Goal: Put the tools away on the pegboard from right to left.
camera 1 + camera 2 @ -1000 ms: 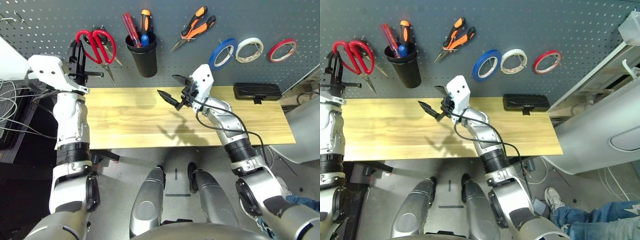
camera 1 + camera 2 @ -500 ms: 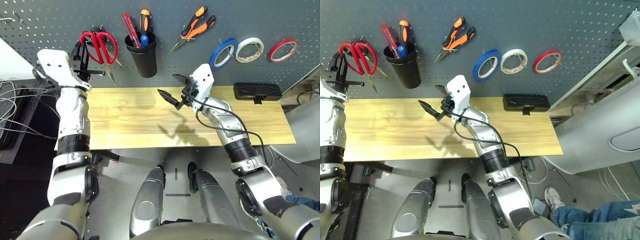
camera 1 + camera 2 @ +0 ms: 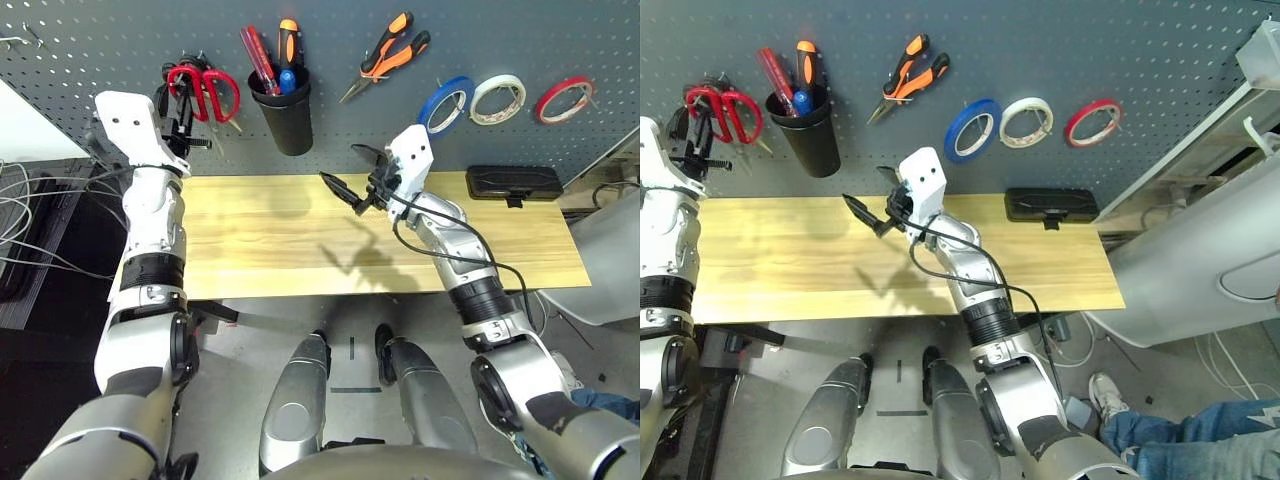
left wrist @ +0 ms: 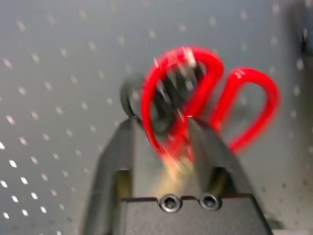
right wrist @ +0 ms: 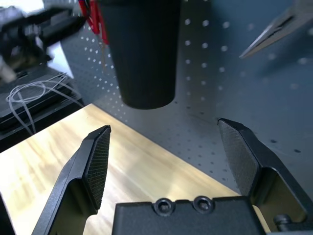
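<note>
Left gripper (image 3: 186, 88): reaching up to the pegboard (image 3: 120, 40) at its far left; in the left wrist view its two fingers (image 4: 117, 152) are flanking one red loop of the scissors' handle with a gap on either side, so the jaws look parted, though blur is keeping me from telling whether a finger is touching the loop.
Red-handled scissors (image 3: 205, 88): hanging against the board right at the left gripper's tips, handles up and blades pointing down.
Right gripper (image 3: 352, 172): hovering above the wooden table (image 3: 300, 240), jaws spread wide and holding nothing.
Black cup (image 3: 284, 115): hanging on the board between the two grippers, nearer the right one; the small blue-handled screwdriver (image 3: 288, 80) is standing in it beside a red-handled and an orange-handled tool.
Pliers (image 3: 390, 52): orange-and-black handles, hanging above the right gripper, nose slanting down towards the cup.
Blue tape ring (image 3: 446, 104): hanging just to the right of the right gripper, higher up.
White tape roll (image 3: 498, 98) and red tape roll (image 3: 563, 99): hanging farther right, in a row with the blue one.
Black case (image 3: 515, 183): lying on the table's back edge, well to the right of the right gripper.
Writing: no brand or label is legible anywhere.
</note>
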### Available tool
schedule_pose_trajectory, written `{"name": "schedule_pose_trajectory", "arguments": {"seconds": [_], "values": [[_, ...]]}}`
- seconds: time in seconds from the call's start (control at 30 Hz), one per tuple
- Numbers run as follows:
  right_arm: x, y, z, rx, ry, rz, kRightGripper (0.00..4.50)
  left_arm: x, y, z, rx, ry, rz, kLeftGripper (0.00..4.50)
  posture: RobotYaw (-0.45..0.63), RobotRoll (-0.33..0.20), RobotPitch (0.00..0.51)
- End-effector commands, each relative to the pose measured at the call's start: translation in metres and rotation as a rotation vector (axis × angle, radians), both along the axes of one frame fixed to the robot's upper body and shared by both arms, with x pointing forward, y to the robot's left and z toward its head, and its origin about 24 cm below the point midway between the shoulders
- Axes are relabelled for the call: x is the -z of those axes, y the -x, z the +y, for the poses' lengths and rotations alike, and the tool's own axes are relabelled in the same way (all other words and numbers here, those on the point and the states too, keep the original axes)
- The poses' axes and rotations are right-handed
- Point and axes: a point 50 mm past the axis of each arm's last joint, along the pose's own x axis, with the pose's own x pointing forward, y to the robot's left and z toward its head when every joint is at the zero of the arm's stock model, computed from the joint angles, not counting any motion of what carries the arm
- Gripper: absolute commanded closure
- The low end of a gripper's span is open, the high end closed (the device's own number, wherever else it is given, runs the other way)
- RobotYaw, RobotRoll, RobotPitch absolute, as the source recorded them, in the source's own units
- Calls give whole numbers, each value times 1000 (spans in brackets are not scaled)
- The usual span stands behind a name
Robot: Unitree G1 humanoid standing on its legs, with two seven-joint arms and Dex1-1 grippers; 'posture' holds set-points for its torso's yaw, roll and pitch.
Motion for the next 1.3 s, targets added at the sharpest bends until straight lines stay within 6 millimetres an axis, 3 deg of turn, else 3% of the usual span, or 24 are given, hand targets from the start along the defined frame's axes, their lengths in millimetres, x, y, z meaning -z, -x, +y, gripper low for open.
{"name": "schedule_pose_trajectory", "arguments": {"seconds": [0.03,0.13,0.53,1.0,1.3], "values": [[6,-1,-5,27,-22,22,0,23,6,1,-10,-13,88,888,123,0,245],[15,-4,-12,79,-22,66,0,40,13,4,-25,-13,154,31,126,0,247],[66,-14,-52,350,29,232,0,80,30,-9,2,-33,305,31,136,0,251],[84,-19,-93,595,30,286,0,102,33,-21,61,-8,422,31,116,0,258],[97,-14,-153,826,47,338,0,130,30,-50,156,-1,553,31,68,0,260]]}}
